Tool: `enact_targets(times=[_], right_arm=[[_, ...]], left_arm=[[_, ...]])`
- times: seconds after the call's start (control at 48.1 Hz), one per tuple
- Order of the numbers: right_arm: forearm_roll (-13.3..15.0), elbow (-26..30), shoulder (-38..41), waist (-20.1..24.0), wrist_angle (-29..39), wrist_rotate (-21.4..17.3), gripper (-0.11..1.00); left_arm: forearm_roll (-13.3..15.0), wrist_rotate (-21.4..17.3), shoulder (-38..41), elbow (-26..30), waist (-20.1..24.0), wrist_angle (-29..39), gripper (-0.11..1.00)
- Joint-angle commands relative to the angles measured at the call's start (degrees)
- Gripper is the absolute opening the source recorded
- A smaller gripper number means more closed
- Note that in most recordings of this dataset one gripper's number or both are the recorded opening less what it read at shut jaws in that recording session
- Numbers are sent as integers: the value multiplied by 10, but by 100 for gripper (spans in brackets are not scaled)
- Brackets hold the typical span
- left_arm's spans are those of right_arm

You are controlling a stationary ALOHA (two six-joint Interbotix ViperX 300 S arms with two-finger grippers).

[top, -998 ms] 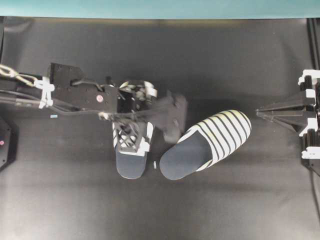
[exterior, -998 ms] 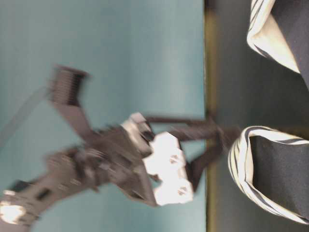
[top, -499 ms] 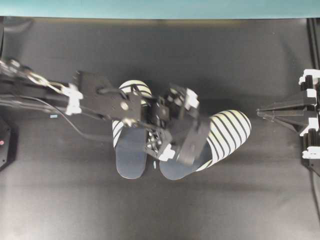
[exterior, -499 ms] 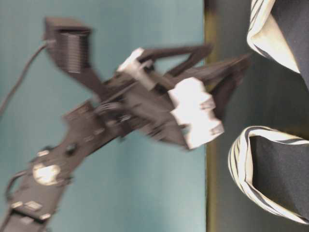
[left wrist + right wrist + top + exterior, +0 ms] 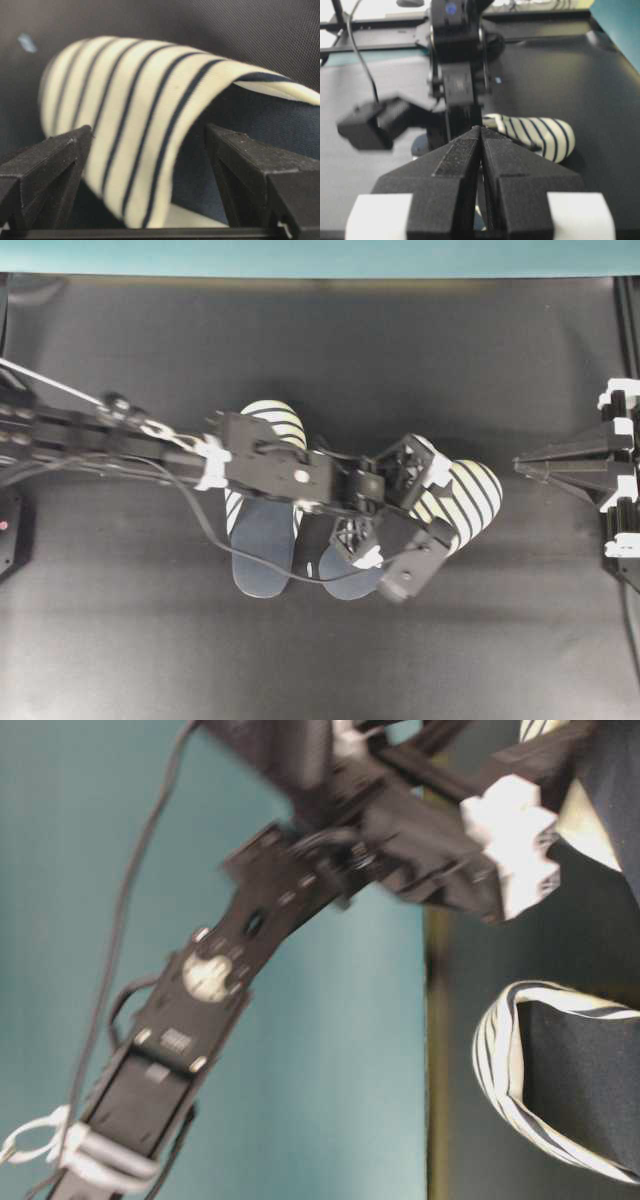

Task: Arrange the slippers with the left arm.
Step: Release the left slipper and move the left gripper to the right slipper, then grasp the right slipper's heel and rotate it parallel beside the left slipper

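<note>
Two striped slippers lie mid-table. The left slipper points straight away. The right slipper lies slanted, its toe to the upper right. My left gripper hangs open over the right slipper, one finger on each side of its body. In the left wrist view the striped toe cover fills the gap between the fingers, which do not squeeze it. My right gripper rests shut at the right edge, its wedge aimed at the slipper.
The black mat covers the table, with a teal wall strip at the far edge. A loose black wire droops from the left arm across the left slipper. A small white speck lies between the heels.
The left arm has swung right, from above the left slipper to over the right slipper. Its gripper stayed open. Neither slipper nor the right arm moved.
</note>
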State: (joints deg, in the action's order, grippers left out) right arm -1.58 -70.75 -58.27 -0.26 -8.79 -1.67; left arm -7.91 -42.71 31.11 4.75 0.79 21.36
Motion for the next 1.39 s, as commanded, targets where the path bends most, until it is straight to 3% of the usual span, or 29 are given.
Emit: enact_targets(times=[0.0,0.166,0.478,0.686,0.852,1.019,1.227,1.372], right_arm=[[-1,4,3,-4,-6,-3,0],[-1,2,3,-3,-6,-4,0],[-2,0,-5,-3,-5,-3,0],[-1,-2,-15,-4,-4,-3,0],[-1,-6,-18,-3,-6,-2,0],[-2,-7,-21,-3,-6,0,0],[-1,-7,-27,-4,-5,-1,0],[-1,-7,-29,-4,-6,0,0]], left_arm=[[-1,-1,13,26,2,21,87],[-1,0,21,40,6,38,75],[0,10,9,54,11,58,2],[-1,52,-7,86,13,132,1],[-2,154,-12,140,27,231,1],[-4,230,-14,182,41,327,1],[-4,326,-24,176,52,405,1],[-4,352,-37,142,53,400,1]])
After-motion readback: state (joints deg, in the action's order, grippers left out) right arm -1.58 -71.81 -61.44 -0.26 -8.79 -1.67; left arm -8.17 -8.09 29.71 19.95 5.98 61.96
